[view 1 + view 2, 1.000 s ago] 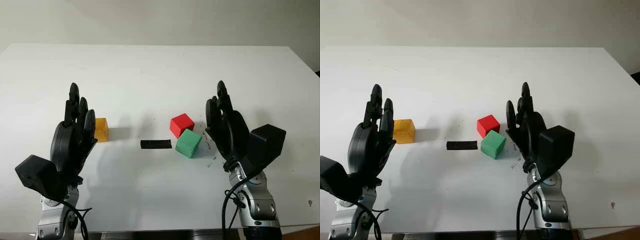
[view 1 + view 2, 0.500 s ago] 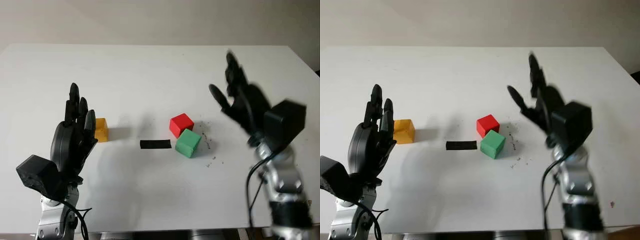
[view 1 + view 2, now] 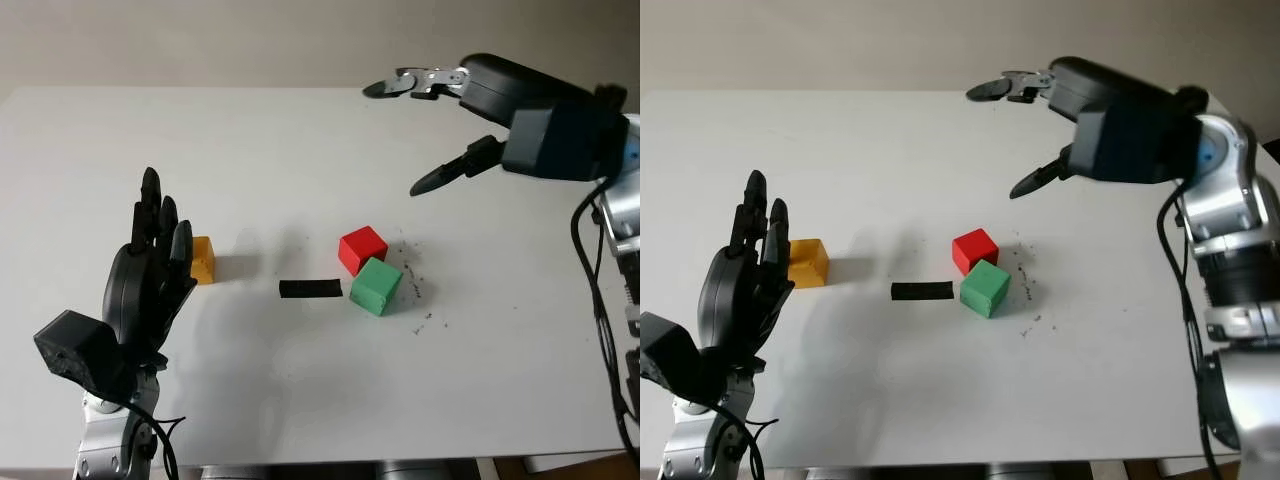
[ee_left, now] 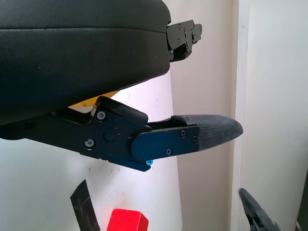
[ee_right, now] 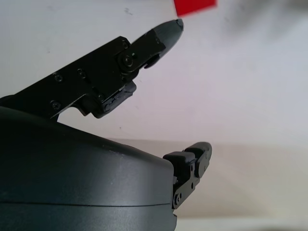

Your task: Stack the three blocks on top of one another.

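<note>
Left eye view: the right hand (image 3: pixel 440 125) is empty and open, raised far-right of the red block (image 3: pixel 362 249).

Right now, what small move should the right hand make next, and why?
Probably bring the right hand down toward the red block. It is open, holding nothing, raised high above the table beyond the blocks. Red touches the green block, and both lie on its side. The yellow block sits by the open left hand. Nothing is stacked yet.
</note>
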Robot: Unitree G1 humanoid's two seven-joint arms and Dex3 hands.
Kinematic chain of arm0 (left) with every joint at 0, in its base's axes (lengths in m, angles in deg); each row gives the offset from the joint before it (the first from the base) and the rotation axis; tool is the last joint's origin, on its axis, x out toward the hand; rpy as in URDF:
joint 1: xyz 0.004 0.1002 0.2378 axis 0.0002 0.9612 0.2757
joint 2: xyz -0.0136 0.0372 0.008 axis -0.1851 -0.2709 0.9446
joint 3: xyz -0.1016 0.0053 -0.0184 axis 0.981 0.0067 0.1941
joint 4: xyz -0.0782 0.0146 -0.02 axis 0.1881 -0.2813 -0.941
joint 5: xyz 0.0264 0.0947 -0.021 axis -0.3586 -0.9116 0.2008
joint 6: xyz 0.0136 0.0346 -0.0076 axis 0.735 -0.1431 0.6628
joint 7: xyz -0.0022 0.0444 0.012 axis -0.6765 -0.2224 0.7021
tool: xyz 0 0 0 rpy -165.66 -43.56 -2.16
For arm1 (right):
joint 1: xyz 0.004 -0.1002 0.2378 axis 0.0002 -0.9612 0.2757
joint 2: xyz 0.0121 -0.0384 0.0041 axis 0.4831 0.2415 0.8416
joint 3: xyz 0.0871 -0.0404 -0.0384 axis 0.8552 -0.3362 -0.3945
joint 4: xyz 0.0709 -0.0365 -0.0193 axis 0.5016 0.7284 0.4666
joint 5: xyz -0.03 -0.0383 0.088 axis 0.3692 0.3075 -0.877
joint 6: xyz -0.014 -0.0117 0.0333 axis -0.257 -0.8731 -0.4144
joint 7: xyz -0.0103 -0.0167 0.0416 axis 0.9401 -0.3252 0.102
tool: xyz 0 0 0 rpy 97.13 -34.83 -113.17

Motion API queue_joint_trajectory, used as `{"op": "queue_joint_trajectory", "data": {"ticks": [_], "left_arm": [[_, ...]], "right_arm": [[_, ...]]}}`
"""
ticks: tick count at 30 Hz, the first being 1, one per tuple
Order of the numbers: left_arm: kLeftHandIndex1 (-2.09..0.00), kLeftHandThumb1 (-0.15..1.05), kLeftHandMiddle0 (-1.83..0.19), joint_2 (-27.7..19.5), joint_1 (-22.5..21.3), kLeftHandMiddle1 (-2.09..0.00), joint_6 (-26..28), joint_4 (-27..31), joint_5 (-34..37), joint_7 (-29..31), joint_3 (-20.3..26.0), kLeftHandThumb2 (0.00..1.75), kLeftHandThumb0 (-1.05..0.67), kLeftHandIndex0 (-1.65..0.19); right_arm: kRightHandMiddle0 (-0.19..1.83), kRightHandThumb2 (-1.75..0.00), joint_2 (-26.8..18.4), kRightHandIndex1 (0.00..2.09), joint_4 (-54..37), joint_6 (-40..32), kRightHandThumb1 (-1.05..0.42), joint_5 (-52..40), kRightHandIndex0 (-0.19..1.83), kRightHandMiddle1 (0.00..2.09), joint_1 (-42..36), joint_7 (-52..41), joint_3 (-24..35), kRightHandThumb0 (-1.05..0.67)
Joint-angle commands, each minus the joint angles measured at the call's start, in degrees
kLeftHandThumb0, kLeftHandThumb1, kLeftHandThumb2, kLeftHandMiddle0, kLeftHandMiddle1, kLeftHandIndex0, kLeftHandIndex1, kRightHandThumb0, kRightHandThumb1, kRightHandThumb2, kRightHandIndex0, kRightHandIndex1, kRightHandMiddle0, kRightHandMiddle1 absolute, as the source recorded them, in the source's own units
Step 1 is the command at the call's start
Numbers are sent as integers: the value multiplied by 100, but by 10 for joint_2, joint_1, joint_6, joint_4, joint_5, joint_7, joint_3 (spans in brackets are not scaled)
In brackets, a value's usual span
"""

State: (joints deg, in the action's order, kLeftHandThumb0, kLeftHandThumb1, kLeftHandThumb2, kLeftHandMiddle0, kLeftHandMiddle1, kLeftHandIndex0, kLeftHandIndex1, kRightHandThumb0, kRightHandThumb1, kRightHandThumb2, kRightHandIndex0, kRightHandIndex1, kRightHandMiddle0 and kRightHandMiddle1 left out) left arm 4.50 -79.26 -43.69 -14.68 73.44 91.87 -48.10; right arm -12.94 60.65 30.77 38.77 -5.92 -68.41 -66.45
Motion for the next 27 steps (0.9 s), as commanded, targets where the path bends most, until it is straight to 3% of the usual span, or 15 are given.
{"op": "queue_joint_trajectory", "data": {"ticks": [1, 8, 27], "left_arm": [[-6, 105, 17, 1, -4, -6, 2, 8, -1, -3, -1, 53, -72, 16], [-5, 105, 17, -4, -3, -5, 1, 9, -3, -2, -1, 53, -72, 17], [-5, 105, 17, -6, 7, -5, 9, 21, -5, -2, 0, 52, -72, 17]], "right_arm": [[34, -7, -13, 9, 6, 27, -72, 28, 9, 17, 21, -5, -24, -50], [34, -7, -4, 6, -7, 55, -77, 79, 6, 12, 9, -3, -56, -41], [30, -6, 26, 4, 119, 161, -83, 128, 0, 5, -7, 95, -109, -52]]}}
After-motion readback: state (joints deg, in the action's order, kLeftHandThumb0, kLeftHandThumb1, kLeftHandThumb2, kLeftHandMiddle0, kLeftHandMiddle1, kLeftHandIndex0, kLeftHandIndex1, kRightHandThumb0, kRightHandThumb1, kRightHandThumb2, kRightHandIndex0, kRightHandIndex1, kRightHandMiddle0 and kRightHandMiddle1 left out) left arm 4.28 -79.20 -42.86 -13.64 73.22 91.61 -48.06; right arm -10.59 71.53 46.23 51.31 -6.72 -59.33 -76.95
